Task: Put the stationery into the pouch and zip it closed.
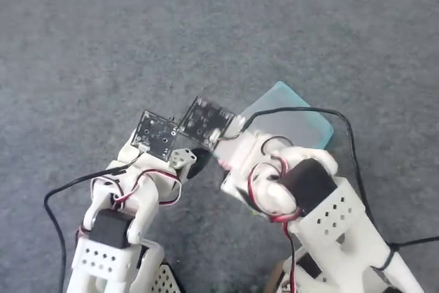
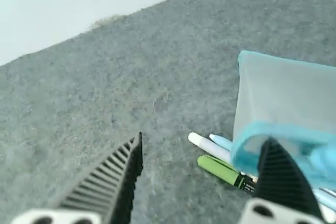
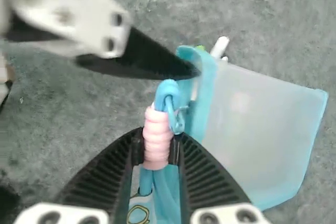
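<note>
The pouch point(image 1: 288, 111) is see-through blue with a brighter blue rim. It lies on the grey table point(image 1: 103, 66), just past the tips of the two arms. Its mouth is open and faces the arms.

Three pens lie outside the mouth on the table. One is a white pen point(image 2: 202, 141), one is a green pen point(image 2: 220, 169) and one is a light blue pen point(image 2: 220, 141). The rim hides part of them in the left wrist view. In the right wrist view, the tip of the white pen point(image 3: 220, 45) peeks out past the edge of the pouch point(image 3: 257, 124).

The left gripper point(image 2: 203, 140) has its claw spread wide apart and holds nothing. It hangs low over the pens, right by the mouth of the pouch point(image 2: 283, 93). One of its black fingers point(image 3: 142, 61) overlaps the blue rim in the left wrist view, without touching it.

The right gripper point(image 3: 156, 135) has its claw squeezed tight on a pink beaded pull point(image 3: 156, 148). The pull hangs from a small blue loop point(image 3: 168, 95) at the rim.

Black cables point(image 1: 350, 142) run over the arms. A white wall point(image 2: 52, 3) stands behind the table.

There is a little yellow mark point(image 3: 134, 214) near the right claw, too small to read.
</note>
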{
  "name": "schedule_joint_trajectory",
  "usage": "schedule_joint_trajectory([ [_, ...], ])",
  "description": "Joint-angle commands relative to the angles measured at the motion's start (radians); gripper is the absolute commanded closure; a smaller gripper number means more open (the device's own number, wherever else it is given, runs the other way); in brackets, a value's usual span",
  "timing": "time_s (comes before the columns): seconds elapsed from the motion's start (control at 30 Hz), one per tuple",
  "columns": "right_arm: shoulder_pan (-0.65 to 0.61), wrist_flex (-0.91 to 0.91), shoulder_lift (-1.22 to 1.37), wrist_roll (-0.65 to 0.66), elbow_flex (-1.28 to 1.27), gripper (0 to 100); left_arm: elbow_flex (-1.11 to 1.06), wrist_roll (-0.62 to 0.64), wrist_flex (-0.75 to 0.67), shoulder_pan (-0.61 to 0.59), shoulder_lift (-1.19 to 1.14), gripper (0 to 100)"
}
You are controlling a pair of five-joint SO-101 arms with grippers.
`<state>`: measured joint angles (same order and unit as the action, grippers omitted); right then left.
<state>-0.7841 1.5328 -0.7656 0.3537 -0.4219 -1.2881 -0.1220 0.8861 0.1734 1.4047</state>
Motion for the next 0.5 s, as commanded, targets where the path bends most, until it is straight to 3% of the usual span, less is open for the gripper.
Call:
schedule_joint_trajectory([
  [0.0, -0.079, 0.022, -0.097, 0.008, 0.029, 99.1, 0.002, 0.011, -0.043, 0.009, 0.009, 67],
  [0.3, -0.127, 0.038, -0.202, 0.023, 0.028, 99.1, -0.002, 0.012, -0.058, 0.044, 0.009, 67],
  [0.47, -0.122, 0.038, -0.196, 0.025, 0.023, 99.1, -0.041, 0.008, -0.063, 0.143, 0.011, 80],
])
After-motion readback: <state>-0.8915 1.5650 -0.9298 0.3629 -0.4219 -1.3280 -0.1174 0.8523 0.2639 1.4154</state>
